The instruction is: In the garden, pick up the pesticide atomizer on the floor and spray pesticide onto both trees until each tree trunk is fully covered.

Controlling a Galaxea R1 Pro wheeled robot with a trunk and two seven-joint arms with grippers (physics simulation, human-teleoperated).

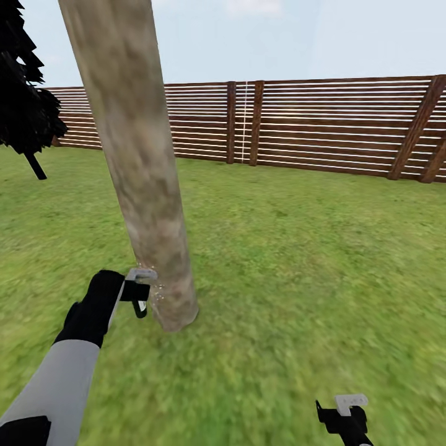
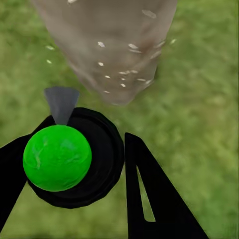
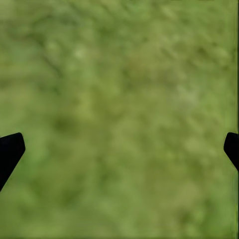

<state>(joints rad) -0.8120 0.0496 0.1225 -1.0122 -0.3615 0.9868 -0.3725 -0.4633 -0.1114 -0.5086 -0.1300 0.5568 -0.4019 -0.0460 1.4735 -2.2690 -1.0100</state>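
mottled matt bark trunk [image 1: 139, 161], slatted wooden fence [image 1: 322, 124]

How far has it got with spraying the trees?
Done: the atomizer is off the floor, held in the left pincer. In hand: it points at the foot of a trunk, where whitish specks dot the bark. Left: I see specks only low down, so the rest of this trunk looks bare, and a second tree is still to do. The right pincer hangs open over grass.

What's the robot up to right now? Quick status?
Left gripper shut on atomizer, aimed at tree trunk. Pesticide speckling its base. Right gripper open over grass. Nothing in the way.
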